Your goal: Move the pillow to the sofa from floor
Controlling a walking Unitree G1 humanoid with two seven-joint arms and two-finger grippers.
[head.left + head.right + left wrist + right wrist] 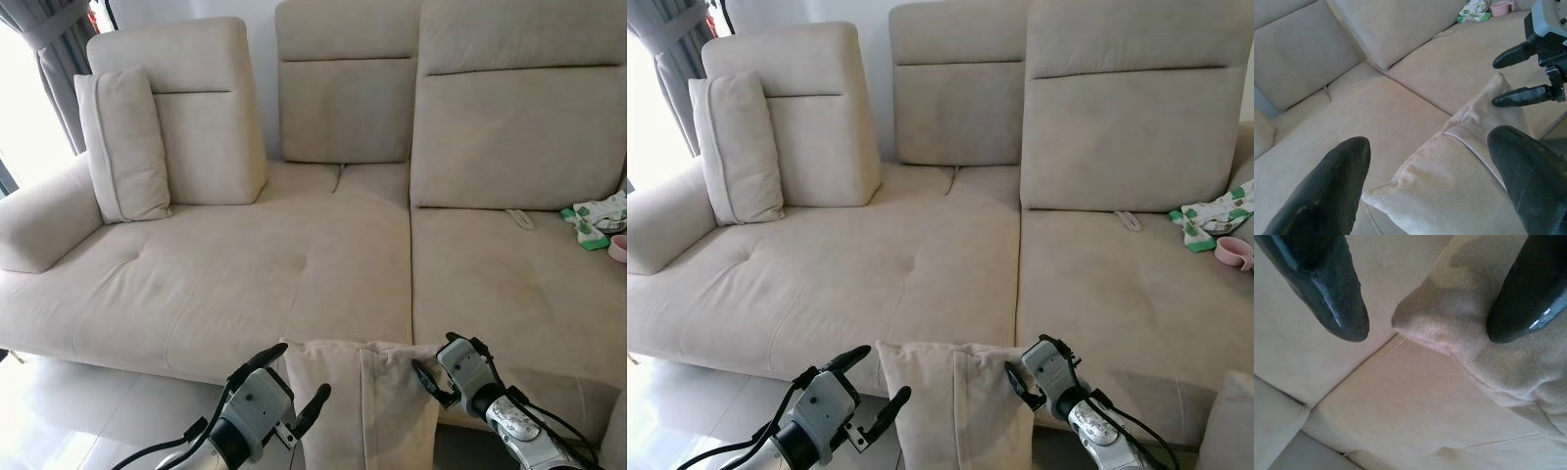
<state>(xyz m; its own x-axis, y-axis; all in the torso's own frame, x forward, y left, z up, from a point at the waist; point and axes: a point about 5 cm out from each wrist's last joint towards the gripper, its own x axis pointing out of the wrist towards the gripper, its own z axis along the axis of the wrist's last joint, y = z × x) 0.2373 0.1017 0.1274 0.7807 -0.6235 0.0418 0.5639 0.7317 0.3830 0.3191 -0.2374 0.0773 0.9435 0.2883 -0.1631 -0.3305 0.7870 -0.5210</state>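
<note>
- Pillow (362, 401) standing upright between the two grippers, just at the front edge of the sofa (245, 274), top corners level with the seat, not yet lying on it.
- Left gripper (294, 377) at the pillow's left top corner, fingers spread wide; in the left wrist view the corner sits between them, with no clear pinch.
- Right gripper (431, 367) at the right top corner, fingers also apart; in the right wrist view one finger touches the fabric, the other stands free of it.
- Probably light and very soft: cloth folds and sags at the corners, so expected to bend and droop when lifted, not to keep its shape.
- Fabric looks matte and plush, likely not slippery, nothing fragile.
- Best taken at the two top corners or along the seam, pinching a good fold of cloth; a thin edge hold may slip out.
- Wide free seat directly ahead; another cushion (122, 142) leans well apart at the left armrest.
</note>
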